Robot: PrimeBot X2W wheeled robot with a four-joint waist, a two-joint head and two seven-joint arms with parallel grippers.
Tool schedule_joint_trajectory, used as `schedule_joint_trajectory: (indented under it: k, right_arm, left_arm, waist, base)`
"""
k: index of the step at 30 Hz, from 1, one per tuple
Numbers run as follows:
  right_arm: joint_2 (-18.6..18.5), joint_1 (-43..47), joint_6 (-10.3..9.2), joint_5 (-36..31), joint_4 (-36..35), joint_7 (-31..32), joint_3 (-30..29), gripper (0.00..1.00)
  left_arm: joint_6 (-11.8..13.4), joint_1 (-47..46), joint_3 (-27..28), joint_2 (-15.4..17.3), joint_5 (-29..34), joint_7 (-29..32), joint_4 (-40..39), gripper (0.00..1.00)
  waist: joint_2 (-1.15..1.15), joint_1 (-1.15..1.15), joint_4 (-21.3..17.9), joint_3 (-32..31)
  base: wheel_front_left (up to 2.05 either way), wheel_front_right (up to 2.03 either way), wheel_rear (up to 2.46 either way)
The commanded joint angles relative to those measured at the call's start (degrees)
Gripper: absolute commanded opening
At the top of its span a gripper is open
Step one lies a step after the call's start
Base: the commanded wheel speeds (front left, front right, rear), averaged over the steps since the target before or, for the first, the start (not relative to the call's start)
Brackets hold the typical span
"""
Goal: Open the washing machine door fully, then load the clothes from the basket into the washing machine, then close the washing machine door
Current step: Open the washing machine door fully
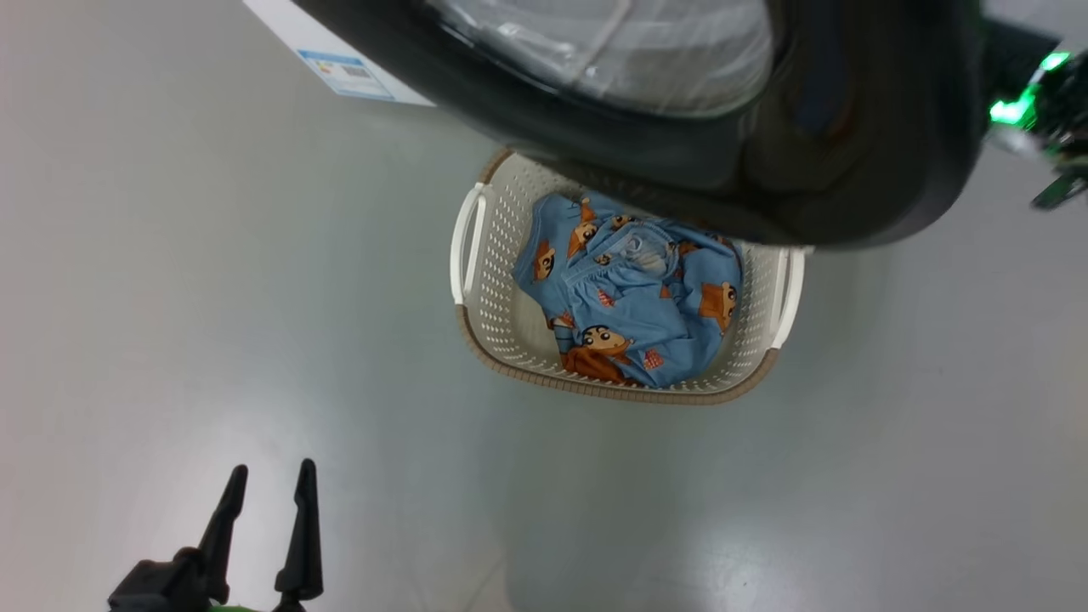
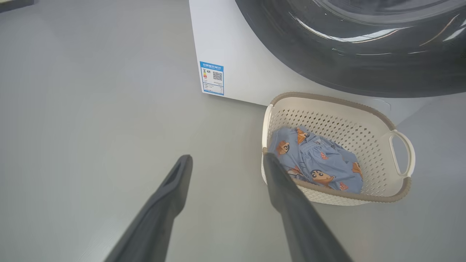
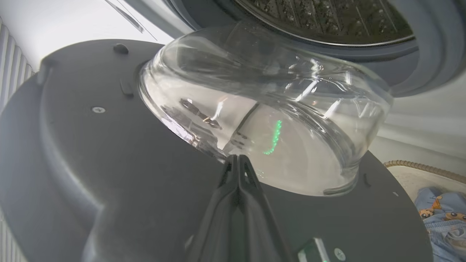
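The left end effector [image 1: 272, 467] is held wide and empty above the floor [image 1: 170, 297]. Beyond it, the clothes [image 1: 637, 297] are bundled in the basket [image 1: 497, 306], which is set on the floor before the machine [image 2: 233, 43]. Its far rim is overhung by the open door [image 1: 646, 161]. The right end effector [image 3: 237, 158] is pressed closed at the door's inner face, beside the glass [image 3: 255, 91].
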Motion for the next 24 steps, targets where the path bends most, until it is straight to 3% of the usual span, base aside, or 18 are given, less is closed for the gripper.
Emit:
schedule_joint_trajectory:
  k: [1, 9, 19, 24]
  right_arm:
    - [1.81, 3.07, 0.11, 0.39, -2.59, 1.3, 1.88, 0.0]
    - [5.14, 8.97, 0.11, -0.35, -4.91, 2.83, 5.26, 0.0]
    - [15.02, 19.72, 0.11, -0.96, -6.52, 1.09, 11.13, 0.0]
    - [18.17, 24.21, 0.11, -1.86, -5.63, -1.49, 14.37, 0.0]
  left_arm:
    - [-0.73, 0.32, 2.94, 0.78, 0.05, -0.37, -0.57, 1.0]
    - [-2.87, 1.59, 5.36, 0.78, -0.8, -0.37, -0.24, 1.0]
    - [-5.22, 5.25, 9.41, 0.78, -1.92, -0.37, 0.14, 1.0]
    - [-5.68, 7.53, 10.27, 0.78, -2.12, -0.37, 0.08, 1.0]
  waist:
    - [0.0, 0.0, -1.0, -1.76]
    - [0.0, 0.0, -2.35, -6.05]
    - [0.0, 0.0, -3.16, -15.13]
    - [0.0, 0.0, -2.33, -19.22]
  base:
    - [0.0, 0.0, 0.0]
    - [0.0, 0.0, 0.0]
    - [0.0, 0.0, 0.0]
    - [0.0, 0.0, 0.0]
